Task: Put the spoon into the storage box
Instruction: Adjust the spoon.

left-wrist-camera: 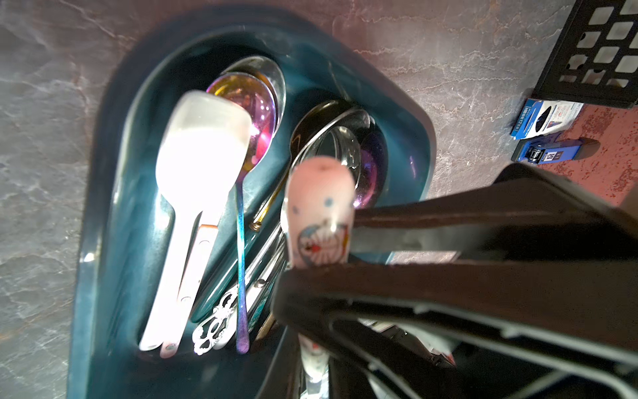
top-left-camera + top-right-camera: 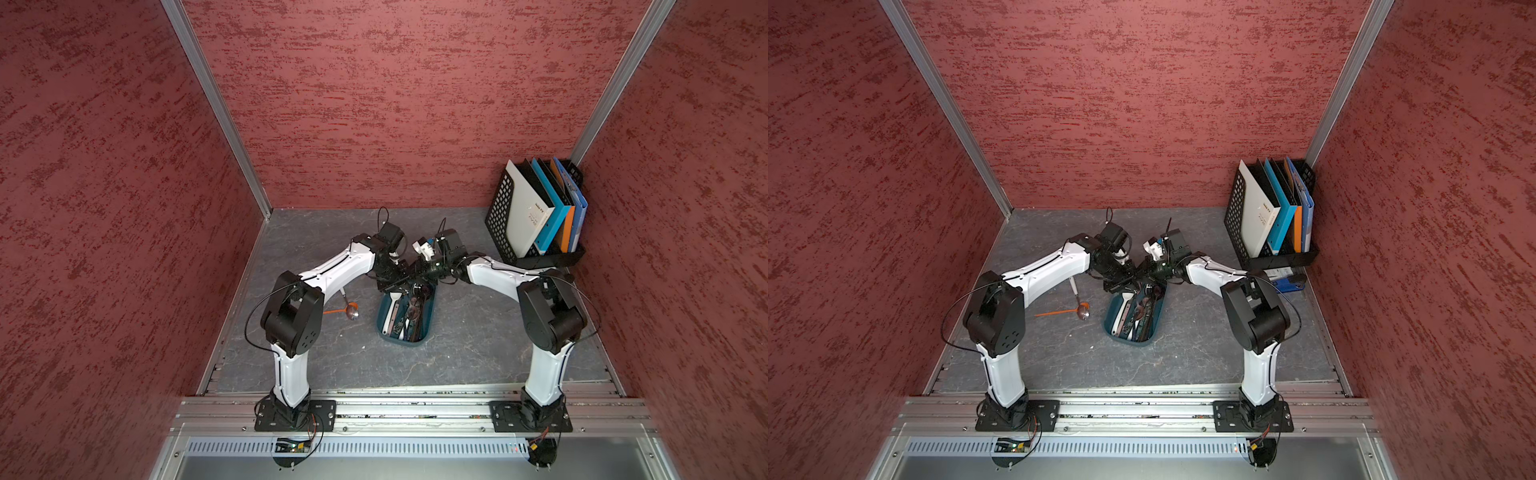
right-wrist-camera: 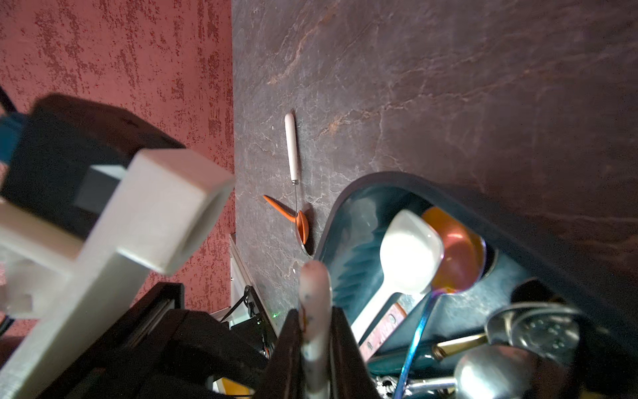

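Note:
A spoon with a pale cartoon-printed handle [image 1: 321, 207] is held over the far end of the dark teal storage box [image 2: 430, 320]. My left gripper [image 1: 312, 362] is shut on its lower part. My right gripper [image 3: 316, 331] is shut on the handle [image 3: 314, 286], and its dark fingers [image 1: 448, 214] press against it from both sides. The spoon's bowl is hidden. In both top views the two grippers [image 2: 395, 276] [image 2: 419, 274] meet above the box [image 2: 1158, 318]. Several spoons lie inside the box, among them a white scoop [image 1: 200, 155].
Left of the box on the grey floor, a white-handled metal spoon [image 2: 352, 309] crosses an orange spoon [image 2: 332, 310]. A black mesh file rack with folders [image 2: 536, 212] stands at the back right, with small blue boxes [image 2: 1285, 280] beside it. Red walls enclose three sides.

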Motion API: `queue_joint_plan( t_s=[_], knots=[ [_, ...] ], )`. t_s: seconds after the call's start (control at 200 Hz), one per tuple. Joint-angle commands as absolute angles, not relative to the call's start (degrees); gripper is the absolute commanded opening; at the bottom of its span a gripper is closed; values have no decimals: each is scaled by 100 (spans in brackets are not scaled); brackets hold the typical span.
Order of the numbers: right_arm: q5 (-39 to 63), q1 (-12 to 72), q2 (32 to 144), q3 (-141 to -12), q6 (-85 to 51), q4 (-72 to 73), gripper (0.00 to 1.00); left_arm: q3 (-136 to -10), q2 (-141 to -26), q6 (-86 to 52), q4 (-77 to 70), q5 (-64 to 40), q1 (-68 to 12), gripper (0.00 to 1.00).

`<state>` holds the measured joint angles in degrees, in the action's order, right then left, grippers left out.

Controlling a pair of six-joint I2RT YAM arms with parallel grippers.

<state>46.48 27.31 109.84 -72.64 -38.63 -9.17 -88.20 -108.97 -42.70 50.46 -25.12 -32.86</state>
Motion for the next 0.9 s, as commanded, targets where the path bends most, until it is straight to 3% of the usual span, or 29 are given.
queue_joint_plan(
  t_s=[0.0, 0.12, 0.18, 0.286, 0.446, 0.696, 0.897],
  knots=[
    [5176, 2988, 11020, -7400, -3838, -848, 8, -8973, -10855, -4254, 4346, -2602, -3339, 0],
    [5266, 2988, 11010, -7399, -3826, -779, 5, -8970, -10859, -4211, 4324, -2594, -3338, 2],
    [5288, 2987, 11000, -7449, -3740, -855, 3, -8971, -10879, -4138, 4371, -2556, -3340, 11],
    [5417, 2960, 11048, -7561, -3583, -989, 1, -9000, -10832, -3860, 4531, -2292, -3340, 43],
    [5723, 2836, 11149, -7677, -3447, -1080, 0, -8932, -10548, -3170, 4710, -1697, -3338, 64],
    [6322, 2633, 11405, -8251, -2350, -2598, 0, -8498, -9853, -1126, 4861, -383, -3435, 69],
    [6671, 2534, 11614, -8631, -1418, -3955, 1, -7549, -9069, 1205, 3831, 779, -3923, 68]
  ],
)
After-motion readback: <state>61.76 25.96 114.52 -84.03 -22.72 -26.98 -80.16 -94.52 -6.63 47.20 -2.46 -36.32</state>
